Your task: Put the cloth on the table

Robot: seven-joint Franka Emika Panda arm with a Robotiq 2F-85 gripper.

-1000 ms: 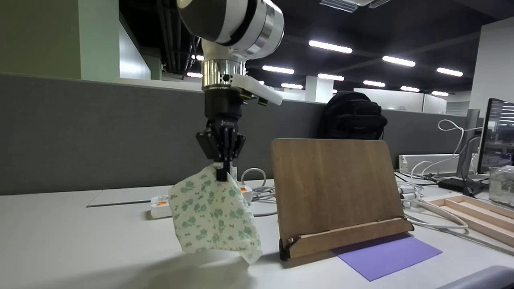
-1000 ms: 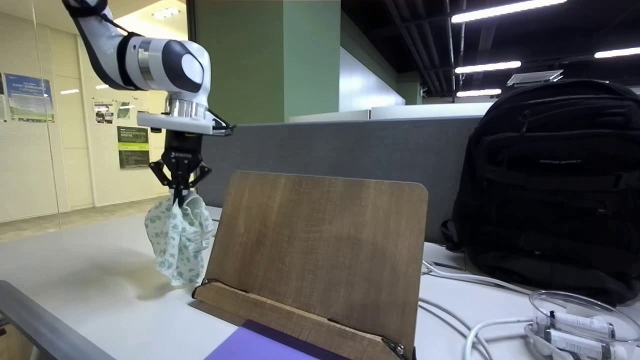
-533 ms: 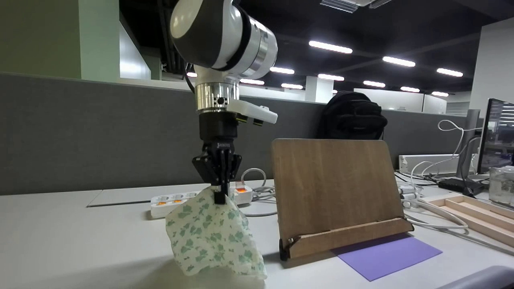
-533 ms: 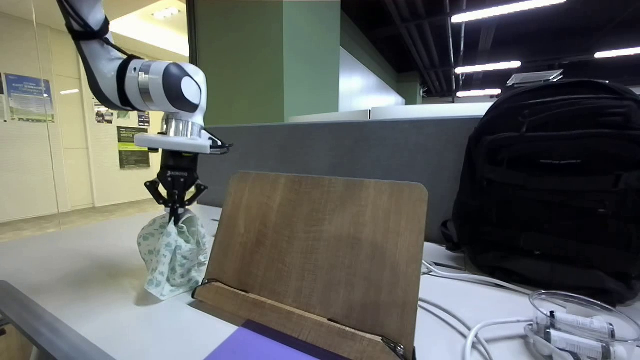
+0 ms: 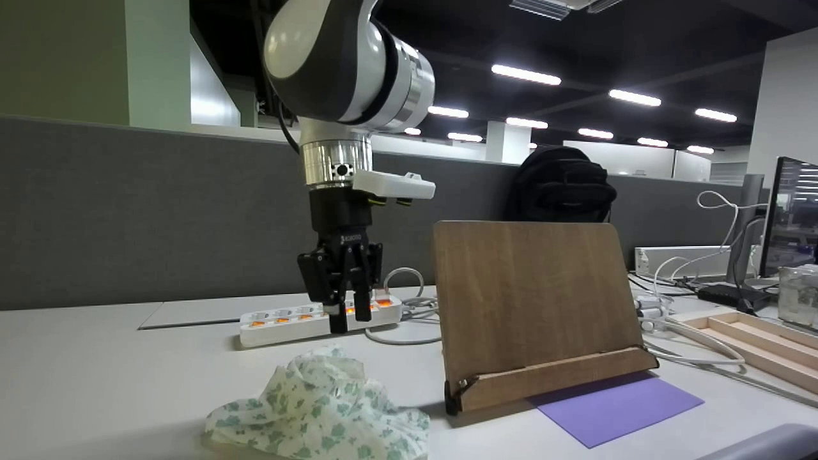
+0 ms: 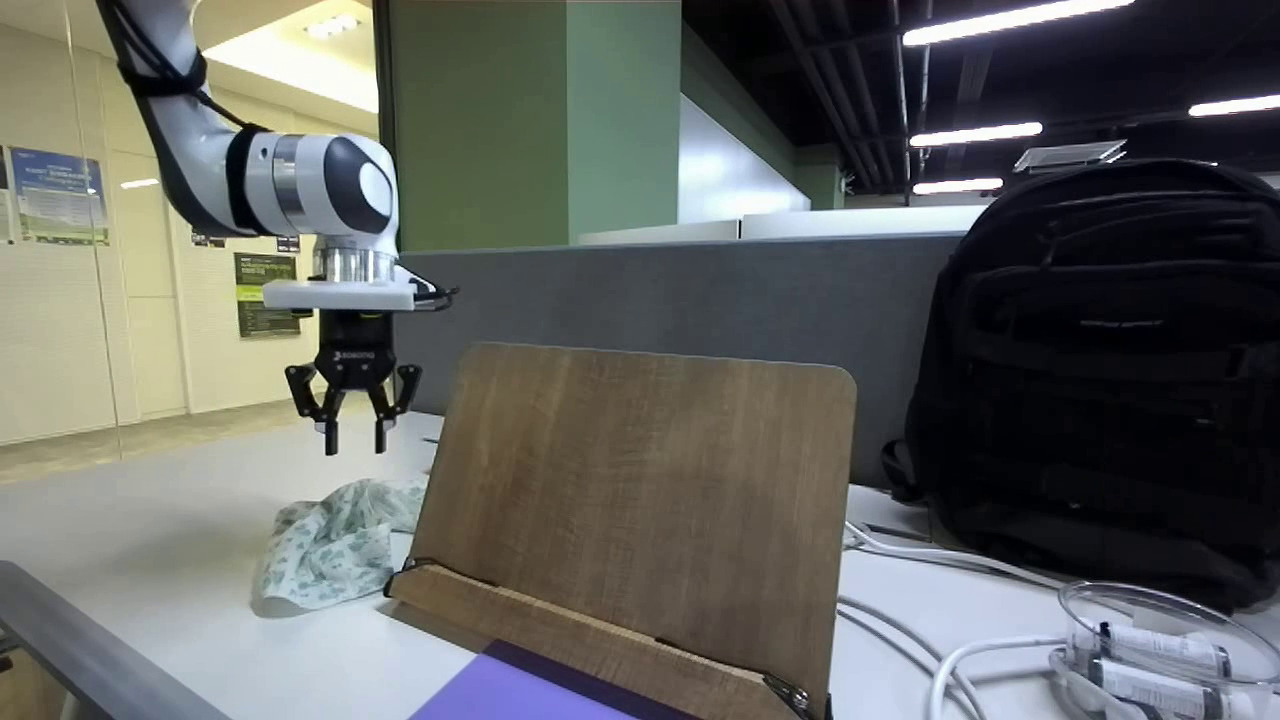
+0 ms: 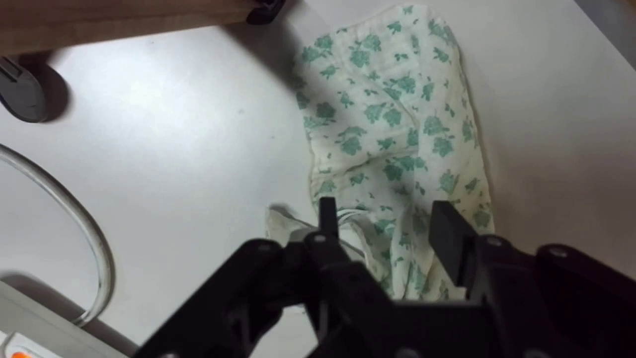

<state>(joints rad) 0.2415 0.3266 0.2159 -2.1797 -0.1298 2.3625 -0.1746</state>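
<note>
The cloth, pale cream with a green floral print, lies crumpled on the table in both exterior views [image 5: 326, 415] [image 6: 335, 550]. The light grey-white table [image 5: 115, 383] is under it. In the wrist view the cloth [image 7: 387, 114] spreads below the jaws, with folds and a loose corner near the fingers. My gripper [image 5: 350, 319] is open, with nothing between its fingers. It points down and hangs above the cloth, apart from it, as an exterior view shows [image 6: 356, 443]. The fingertips also show in the wrist view [image 7: 382, 211], where they hide part of the cloth.
A brown wooden board stand [image 5: 537, 306] stands close beside the cloth, over a purple sheet [image 5: 620, 409]. A white power strip [image 5: 287, 327] and cables [image 5: 415, 342] lie behind the gripper. A black backpack [image 6: 1100, 400], a clear container [image 6: 1160, 640] and a wooden tray [image 5: 754, 345] are farther off.
My gripper moved down with the cloth hanging from it, then opened and let go. The cloth dropped from hanging to a crumpled heap on the table.
</note>
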